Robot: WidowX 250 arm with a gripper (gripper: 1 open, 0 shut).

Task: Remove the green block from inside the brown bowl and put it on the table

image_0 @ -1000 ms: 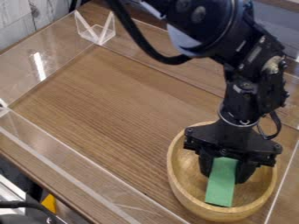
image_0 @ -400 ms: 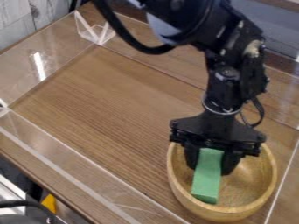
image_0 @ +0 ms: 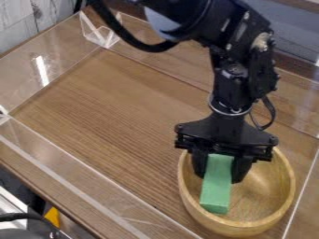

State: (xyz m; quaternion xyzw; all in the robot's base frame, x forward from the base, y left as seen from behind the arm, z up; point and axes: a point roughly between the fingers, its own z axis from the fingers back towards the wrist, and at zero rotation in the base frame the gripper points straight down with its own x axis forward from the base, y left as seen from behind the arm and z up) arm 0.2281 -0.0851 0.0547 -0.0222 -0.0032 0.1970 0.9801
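I am pinching the green block [image_0: 218, 183] by its upper end with my gripper [image_0: 226, 161], its long axis hanging down-left over the brown bowl [image_0: 282, 200], toward the table [image_0: 112, 103].

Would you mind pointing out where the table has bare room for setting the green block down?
The widest bare patch of table runs left of the brown bowl to the acrylic walls. It is crowded at the bowl, where the gripper holds the green block.

plain light green block [image_0: 217, 186] under the black gripper [image_0: 226, 161]; light-brown grained bowl [image_0: 284, 200] around it; brown wood-grain table [image_0: 112, 112] beyond, left.
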